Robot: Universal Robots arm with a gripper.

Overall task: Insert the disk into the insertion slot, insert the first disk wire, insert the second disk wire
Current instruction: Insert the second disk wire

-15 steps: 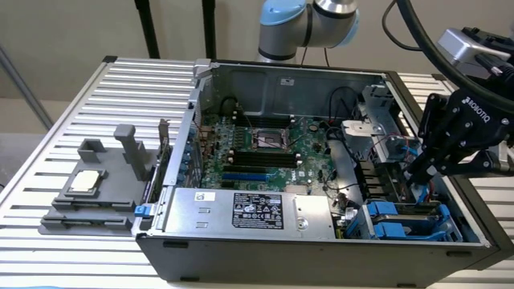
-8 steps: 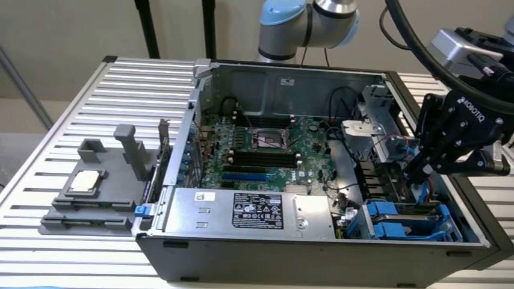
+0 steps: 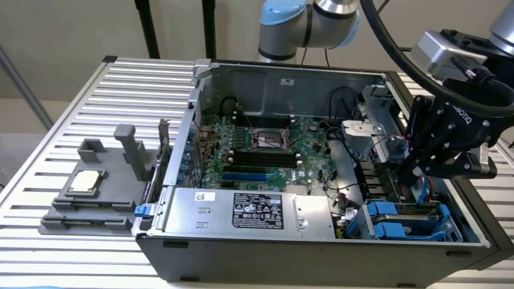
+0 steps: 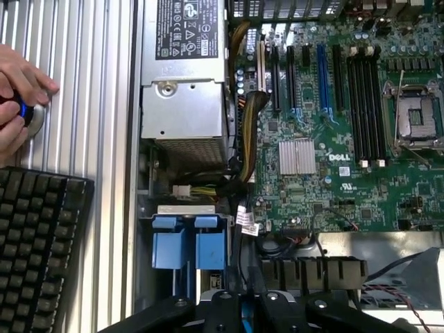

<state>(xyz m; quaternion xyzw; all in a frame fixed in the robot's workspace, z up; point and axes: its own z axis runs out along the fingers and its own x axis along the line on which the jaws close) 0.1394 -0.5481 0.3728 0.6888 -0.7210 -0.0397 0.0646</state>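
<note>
My black gripper (image 3: 416, 171) hangs over the case's end at the exterior view's right, just above the insertion slot (image 3: 405, 223), a grey drive cage with bright blue clips (image 4: 189, 243). The fingers (image 4: 222, 309) are shut, and a thin blue disk wire (image 3: 418, 183) shows between them and trails down toward the cage. Two blue carrier handles sit side by side in the slot. The disk's silver body is hidden under them.
Inside the open case lie the green motherboard (image 3: 265, 150) and the silver power-supply box (image 3: 249, 211). A grey fixture holding a chip (image 3: 86, 183) sits on the ribbed table at the exterior view's left. The wrist view shows a black keyboard (image 4: 35, 243) and a person's hand (image 4: 21, 90).
</note>
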